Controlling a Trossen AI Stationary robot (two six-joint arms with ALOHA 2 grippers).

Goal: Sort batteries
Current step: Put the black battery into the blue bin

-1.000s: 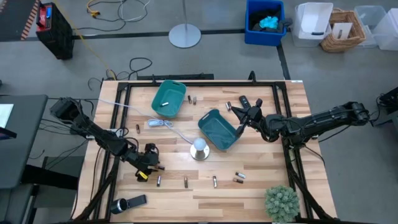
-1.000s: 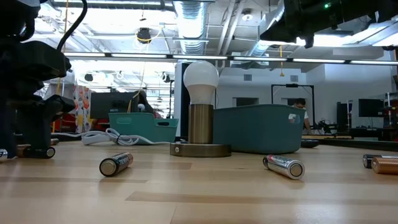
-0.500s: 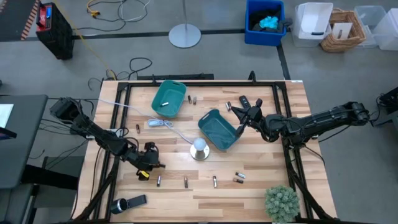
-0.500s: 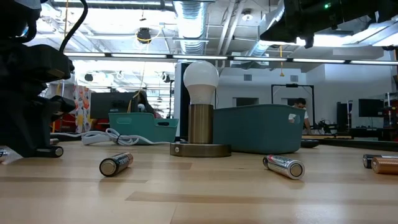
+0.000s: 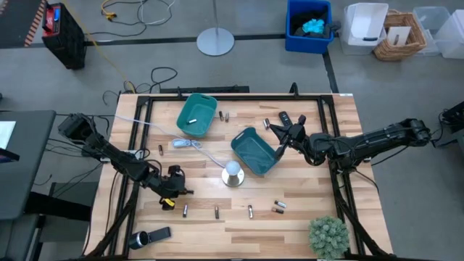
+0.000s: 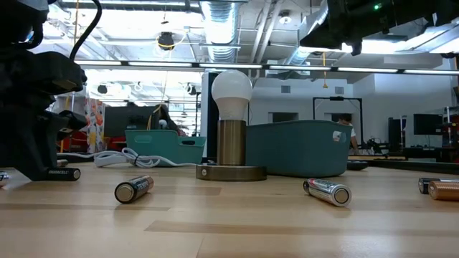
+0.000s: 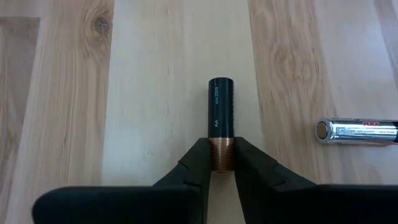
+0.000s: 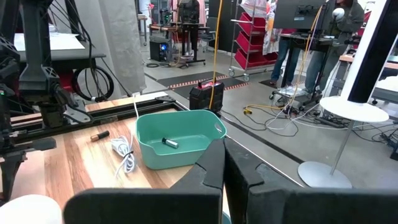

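Note:
My left gripper [image 5: 176,191] is down at the table's near left, shut on a black AA battery [image 7: 221,118] with a copper end; the same battery [image 6: 64,173] shows in the low view. A silvery battery [image 7: 357,132] lies beside it. More batteries [image 5: 216,212] lie along the near edge, and one [image 5: 192,121] is in the far teal bin [image 5: 197,114]. My right gripper [image 5: 279,138] hovers shut and empty by the near teal bin [image 5: 255,151]. My left gripper pinches the battery's copper end [image 7: 221,154] between its two fingertips [image 7: 194,163]. The fingers slant down from the table's left, and the battery runs on ahead in line with them. It lies flat on the wood.
A lamp with a white bulb [image 5: 232,172] stands mid-table. A white cable [image 5: 185,143] lies near the far bin. A black remote-like bar [image 5: 284,117] is at the far right, a flashlight-like cylinder [image 5: 148,236] at the near left corner and a plant [image 5: 328,235] at the near right.
My left gripper has shut its fingers onto the battery's copper end while staying in place. The battery has shifted a little along the table and still lies on the wood.

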